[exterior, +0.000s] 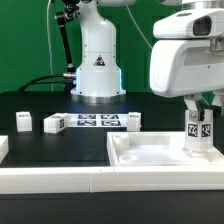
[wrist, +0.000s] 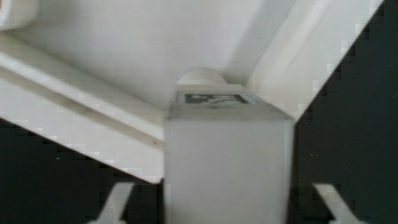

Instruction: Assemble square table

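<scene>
The square table's top [exterior: 150, 152] is a white tray with a raised rim, lying at the exterior view's right front. My gripper [exterior: 201, 122] hangs over its near right corner, shut on a white tagged leg block [exterior: 201, 130] that stands upright there. In the wrist view the leg [wrist: 228, 150] runs out from between my fingers [wrist: 121, 200] toward the inner corner of the tray [wrist: 125, 50], its tagged end close to that corner. Whether the leg touches the tray I cannot tell. Three more leg blocks lie on the black table: [exterior: 23, 121], [exterior: 54, 124], [exterior: 133, 120].
The marker board [exterior: 98, 121] lies flat between the loose legs, in front of the arm's white base [exterior: 97, 65]. A long white rail [exterior: 60, 183] runs along the front edge. Cables trail at the back left.
</scene>
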`<state>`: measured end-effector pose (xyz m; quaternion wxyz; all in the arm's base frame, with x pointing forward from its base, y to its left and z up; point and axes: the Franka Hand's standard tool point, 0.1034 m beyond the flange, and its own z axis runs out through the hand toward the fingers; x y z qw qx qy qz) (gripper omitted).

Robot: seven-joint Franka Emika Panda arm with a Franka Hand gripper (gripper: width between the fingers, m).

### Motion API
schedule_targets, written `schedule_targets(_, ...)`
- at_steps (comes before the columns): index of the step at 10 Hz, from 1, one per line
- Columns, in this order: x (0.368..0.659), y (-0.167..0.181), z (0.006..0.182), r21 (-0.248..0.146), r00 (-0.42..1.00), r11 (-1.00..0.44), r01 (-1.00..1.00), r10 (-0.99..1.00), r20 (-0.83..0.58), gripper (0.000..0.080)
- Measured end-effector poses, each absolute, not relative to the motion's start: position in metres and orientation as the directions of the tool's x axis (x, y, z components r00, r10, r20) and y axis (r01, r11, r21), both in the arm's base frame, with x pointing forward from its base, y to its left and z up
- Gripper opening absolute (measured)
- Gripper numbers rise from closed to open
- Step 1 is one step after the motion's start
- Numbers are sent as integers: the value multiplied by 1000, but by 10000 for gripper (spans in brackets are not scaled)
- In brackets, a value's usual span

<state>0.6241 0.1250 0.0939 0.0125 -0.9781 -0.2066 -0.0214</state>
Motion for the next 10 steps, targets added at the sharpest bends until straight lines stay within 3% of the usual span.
schedule_targets(2,624,124,93,-27,962,-962,270,269,44,288)
schedule_targets(4,626,121,93,-65,995,-993,97,94,41,288)
schedule_targets(10,629,118,92,-80,961,-958,-274,-277,26,290)
